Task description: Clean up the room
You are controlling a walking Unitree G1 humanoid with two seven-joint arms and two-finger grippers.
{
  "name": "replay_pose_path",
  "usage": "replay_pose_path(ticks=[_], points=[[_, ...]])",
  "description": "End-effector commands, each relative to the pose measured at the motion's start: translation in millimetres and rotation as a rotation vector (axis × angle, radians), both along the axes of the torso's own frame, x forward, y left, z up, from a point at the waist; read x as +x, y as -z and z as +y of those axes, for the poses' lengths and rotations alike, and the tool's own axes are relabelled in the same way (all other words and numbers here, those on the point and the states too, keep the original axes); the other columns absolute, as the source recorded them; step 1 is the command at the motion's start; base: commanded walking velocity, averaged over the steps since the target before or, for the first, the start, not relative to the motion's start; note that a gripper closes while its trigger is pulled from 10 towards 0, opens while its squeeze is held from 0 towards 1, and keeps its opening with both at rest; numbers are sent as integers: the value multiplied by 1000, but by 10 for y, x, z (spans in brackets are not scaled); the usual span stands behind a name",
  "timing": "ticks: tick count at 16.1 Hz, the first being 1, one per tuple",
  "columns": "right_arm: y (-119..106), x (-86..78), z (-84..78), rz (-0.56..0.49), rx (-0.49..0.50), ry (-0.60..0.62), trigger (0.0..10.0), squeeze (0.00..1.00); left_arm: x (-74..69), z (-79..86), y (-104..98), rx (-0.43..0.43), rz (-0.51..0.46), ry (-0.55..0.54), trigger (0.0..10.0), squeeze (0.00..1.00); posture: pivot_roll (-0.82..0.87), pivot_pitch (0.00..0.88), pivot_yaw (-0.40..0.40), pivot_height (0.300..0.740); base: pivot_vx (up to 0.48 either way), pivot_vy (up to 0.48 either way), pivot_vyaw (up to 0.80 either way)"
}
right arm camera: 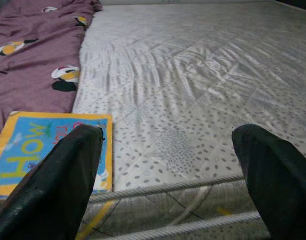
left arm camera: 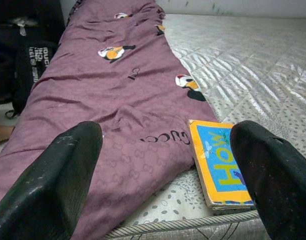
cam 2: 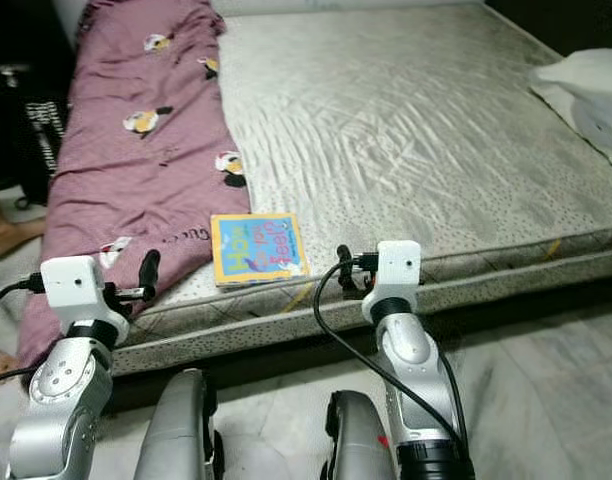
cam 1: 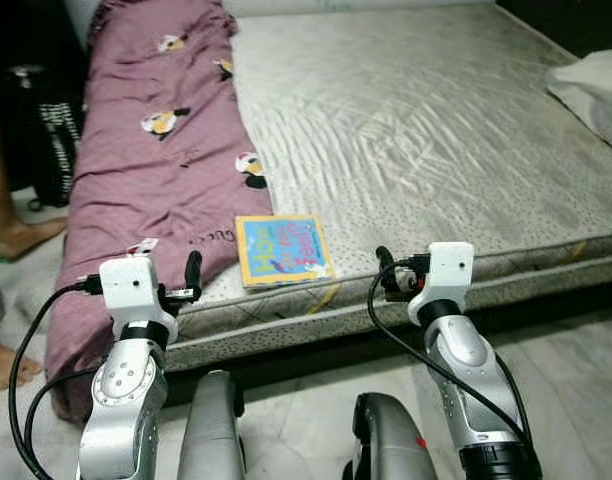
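A blue picture book [cam 1: 283, 249] with a yellow border lies flat on the grey mattress [cam 1: 416, 130] close to its front edge. Beside the book, a purple blanket [cam 1: 156, 150] with small cartoon prints runs down the mattress's left side and hangs over the edge. My left gripper [cam 1: 191, 268] hovers at the front edge over the blanket's hem, left of the book, open and holding nothing [left arm camera: 163, 185]. My right gripper [cam 1: 386, 262] hovers at the edge just right of the book, also open with nothing between its fingers [right arm camera: 163, 185].
A white cloth or pillow [cam 1: 591, 85] lies at the mattress's far right. A person's bare legs [cam 1: 6, 235] stand on the floor at the left, near a black bag [cam 1: 41, 120]. Pale tiled floor [cam 1: 576, 370] runs in front of the mattress.
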State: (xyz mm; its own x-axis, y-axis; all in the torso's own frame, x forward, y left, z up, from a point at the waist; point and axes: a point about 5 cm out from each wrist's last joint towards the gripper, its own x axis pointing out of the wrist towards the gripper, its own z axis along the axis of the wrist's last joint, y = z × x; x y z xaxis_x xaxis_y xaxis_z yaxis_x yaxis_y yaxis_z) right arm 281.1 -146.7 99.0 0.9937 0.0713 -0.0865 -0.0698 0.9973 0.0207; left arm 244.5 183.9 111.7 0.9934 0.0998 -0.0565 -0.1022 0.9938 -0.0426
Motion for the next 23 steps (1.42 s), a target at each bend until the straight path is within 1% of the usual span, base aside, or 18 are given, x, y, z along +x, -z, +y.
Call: replay_pose_path(ticks=[1,3,11,15,17,19,21,23], points=[[-46,-6,-5,-13,-6,-6,10000,0,14,21,-22,6,-7,-3,10000,0,-41,117,-2,588,0,0,0],[-43,-9,-4,-10,-8,-6,10000,0,13,32,-18,3,-7,-5,10000,0,-44,118,-2,588,124,0,0],[-29,-14,5,0,-17,-14,10000,0,15,27,-27,2,-12,-3,10000,0,-42,121,-4,588,305,0,0],[-30,-9,2,1,-20,-19,10000,0,28,18,-24,0,-14,2,10000,0,-45,122,-4,588,341,0,0],[-31,-10,2,4,-16,-19,10000,0,61,-2,-37,-9,-16,5,10000,0,-47,127,-7,588,313,0,0],[-31,-13,-2,6,-16,-24,10000,0,99,-19,-47,-26,-25,-12,10000,0,-52,129,-11,588,0,0,0],[-29,-19,-14,9,-15,-28,10000,0,117,-34,-34,-36,-14,-24,10000,0,-55,133,-18,583,0,0,0],[-25,-32,-25,15,-16,-23,10000,0,149,-39,-5,-51,5,-29,10000,0,-57,139,-19,559,0,0,0]])
